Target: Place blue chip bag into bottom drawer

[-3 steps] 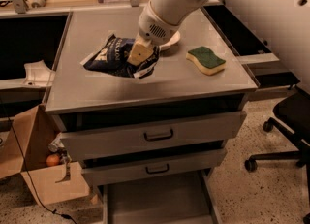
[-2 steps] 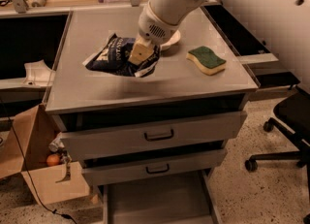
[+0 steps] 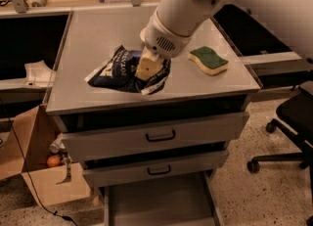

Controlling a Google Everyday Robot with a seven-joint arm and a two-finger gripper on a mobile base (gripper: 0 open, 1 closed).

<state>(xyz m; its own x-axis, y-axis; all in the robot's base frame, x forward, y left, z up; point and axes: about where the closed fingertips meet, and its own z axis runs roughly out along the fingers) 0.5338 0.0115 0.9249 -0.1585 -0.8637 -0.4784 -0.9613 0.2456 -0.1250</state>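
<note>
soft foil bag pinched at one end, drawer open below

my two-finger gripper (image 3: pixel 149 68) is above the flat grey metal cabinet top (image 3: pixel 88 39), near its front edge and a little left of the middle. it is closed on the right end of the crinkly navy-blue foil chip bag (image 3: pixel 116 71). the bag's body trails off to the left of my pale fingers (image 3: pixel 145 65). i think it hangs just off the surface, though the shadow under it makes that hard to call.

i judge it light, soft and slippery: foil creases and slides, and the chips inside break if squeezed hard. so the grip belongs on a bunched fold or sealed edge, not the puffed middle, and the free end will likely sag and swing.

the wide, shallow grey bottom drawer (image 3: pixel 156 200) stands pulled out below the two upper drawers (image 3: pixel 156 134). the green-and-yellow sponge (image 3: pixel 208 59) lies near the right edge, apart from the bag.
</note>
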